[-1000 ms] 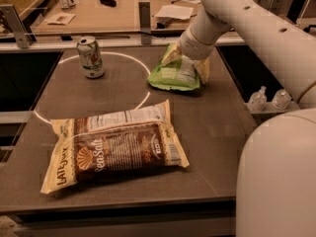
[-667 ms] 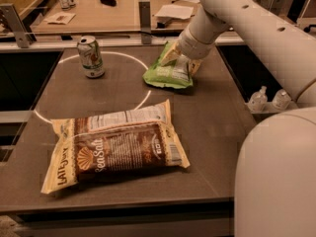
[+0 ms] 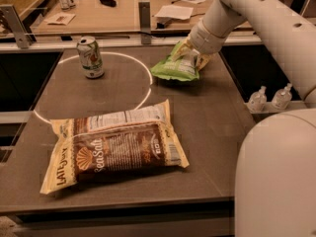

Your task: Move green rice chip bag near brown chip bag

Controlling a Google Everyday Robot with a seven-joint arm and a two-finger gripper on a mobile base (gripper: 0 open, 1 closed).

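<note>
Desk (image 3: pixel 212 132), move barely begun.
The green bag (image 3: pixel 173 69) is pinched by the tool (image 3: pixel 194 55), well apart from the brown bag (image 3: pixel 116 147).

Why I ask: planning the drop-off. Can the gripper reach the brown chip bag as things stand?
Probably yes. The gripper, shut on the green rice chip bag, has bare table between it and the brown chip bag; the soda can stands off to the side.

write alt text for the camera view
The robot's pincer grips a green rice chip bag at the far right of the dark table. A brown chip bag lies flat near the front; a soda can stands far left.
</note>
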